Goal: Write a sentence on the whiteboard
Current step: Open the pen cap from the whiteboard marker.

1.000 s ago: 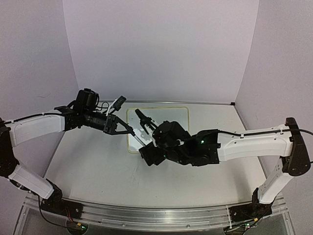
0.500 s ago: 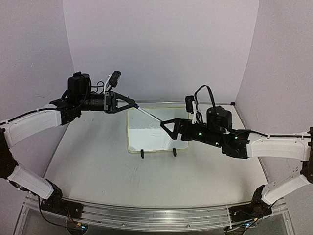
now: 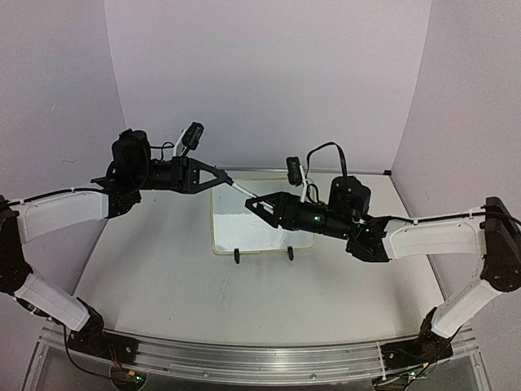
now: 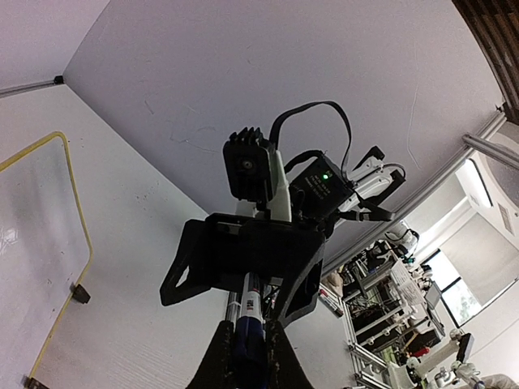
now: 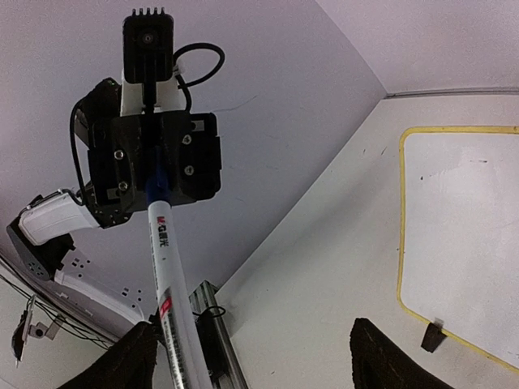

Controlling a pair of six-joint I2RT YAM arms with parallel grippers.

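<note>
The whiteboard (image 3: 264,221) lies flat on the table with its two black clip feet at the near edge. Its surface looks blank and no blue sentence shows in any view. My left gripper (image 3: 221,175) is shut on the blue cap end of a white marker (image 3: 236,186), held in the air above the board's far left corner. In the left wrist view the fingers (image 4: 276,356) pinch the blue cap (image 4: 247,344). My right gripper (image 3: 251,202) faces it, open wide around the marker's other end. In the right wrist view the marker (image 5: 166,251) runs beside the left finger (image 5: 122,361).
The board also shows in the left wrist view (image 4: 32,203) and the right wrist view (image 5: 462,235). The clip feet (image 3: 237,256) stick up at the board's near edge. Pale walls close in the table on three sides. An aluminium rail (image 3: 244,366) runs along the near edge.
Both arms have risen from low over the board. The right gripper swung round and moved left onto the marker's free end. The left gripper holds the marker raised.
</note>
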